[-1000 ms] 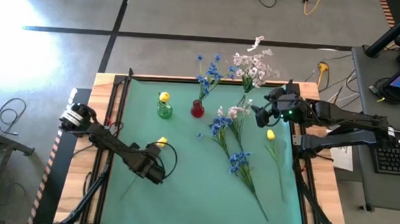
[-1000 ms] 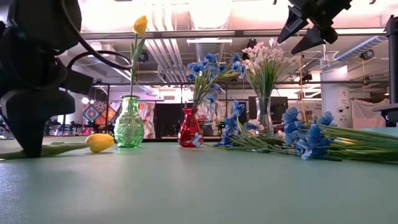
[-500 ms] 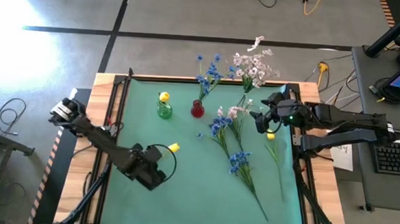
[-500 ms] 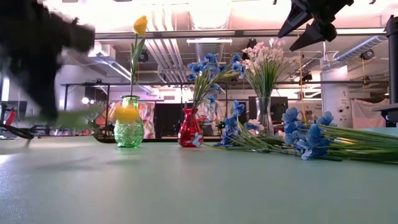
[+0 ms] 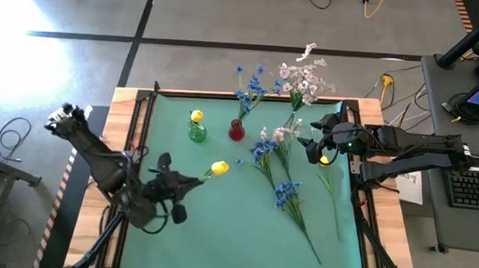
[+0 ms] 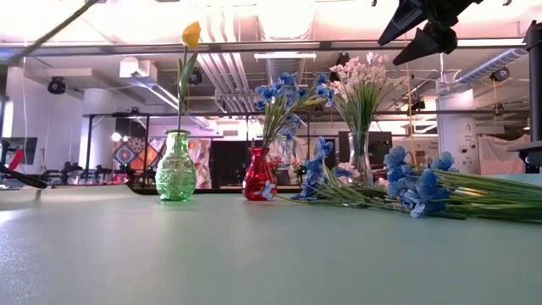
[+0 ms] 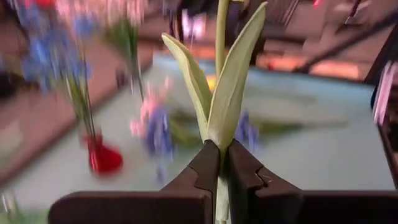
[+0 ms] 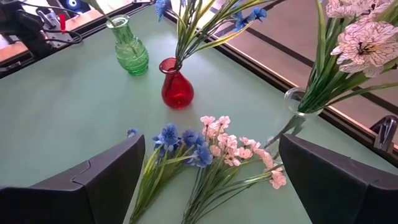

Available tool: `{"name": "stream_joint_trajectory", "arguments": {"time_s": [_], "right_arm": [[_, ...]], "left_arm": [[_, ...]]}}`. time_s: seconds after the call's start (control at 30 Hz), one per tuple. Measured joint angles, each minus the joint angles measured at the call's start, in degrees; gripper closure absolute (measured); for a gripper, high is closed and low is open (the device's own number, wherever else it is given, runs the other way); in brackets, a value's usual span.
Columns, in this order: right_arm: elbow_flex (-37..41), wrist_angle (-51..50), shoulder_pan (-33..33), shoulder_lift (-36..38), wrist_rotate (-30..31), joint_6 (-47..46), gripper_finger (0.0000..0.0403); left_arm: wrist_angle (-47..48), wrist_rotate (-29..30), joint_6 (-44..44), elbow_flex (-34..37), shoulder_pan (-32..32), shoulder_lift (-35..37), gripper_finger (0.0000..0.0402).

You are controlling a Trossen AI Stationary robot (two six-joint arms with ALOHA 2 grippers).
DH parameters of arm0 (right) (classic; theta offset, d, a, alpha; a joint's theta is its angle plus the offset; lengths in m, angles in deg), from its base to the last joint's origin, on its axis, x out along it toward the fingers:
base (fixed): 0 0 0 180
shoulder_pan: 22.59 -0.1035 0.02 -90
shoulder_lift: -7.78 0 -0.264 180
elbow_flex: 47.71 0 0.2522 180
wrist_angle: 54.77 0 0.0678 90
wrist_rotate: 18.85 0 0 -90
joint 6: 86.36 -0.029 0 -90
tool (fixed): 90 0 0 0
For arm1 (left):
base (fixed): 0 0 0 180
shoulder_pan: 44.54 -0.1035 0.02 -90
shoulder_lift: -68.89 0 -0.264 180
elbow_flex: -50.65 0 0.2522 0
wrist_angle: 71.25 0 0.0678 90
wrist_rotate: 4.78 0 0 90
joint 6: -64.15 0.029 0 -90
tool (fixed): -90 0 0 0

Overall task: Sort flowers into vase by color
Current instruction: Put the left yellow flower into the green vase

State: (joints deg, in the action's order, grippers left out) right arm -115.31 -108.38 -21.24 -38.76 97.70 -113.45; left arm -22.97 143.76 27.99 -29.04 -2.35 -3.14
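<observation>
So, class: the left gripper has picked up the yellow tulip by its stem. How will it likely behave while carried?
The yellow tulip looks light: the left gripper holds it by the stem alone. The long thin stem probably sways, with the bud far out from the pinch. It may slip or twist, since the fingers grip only a narrow stem and leaves.

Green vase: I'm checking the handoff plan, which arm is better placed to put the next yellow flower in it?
Left. The left gripper is shut on a yellow tulip, lifted near the green vase; the right gripper hovers open over loose flowers.
</observation>
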Motion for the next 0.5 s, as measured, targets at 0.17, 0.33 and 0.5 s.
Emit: {"name": "stream_joint_trajectory", "arguments": {"time_s": [0.17,0.33,0.5], "right_arm": [[0.0,0.2,0.0,0.0,0.0,0.0,0.0039],[0.0,0.3,0.0,0.0,0.0,0.0,0.0039],[0.1,0.3,0.0,0.0,0.0,0.0,0.0039]], "left_arm": [[-17.6,1.1,25.2,0.4,-1.1,3.4,0.0402],[-28.5,1.1,42.9,0.7,-3.4,5.5,0.0401],[-31.8,1.0,50.1,1.2,-6.1,7.6,0.0401]]}}
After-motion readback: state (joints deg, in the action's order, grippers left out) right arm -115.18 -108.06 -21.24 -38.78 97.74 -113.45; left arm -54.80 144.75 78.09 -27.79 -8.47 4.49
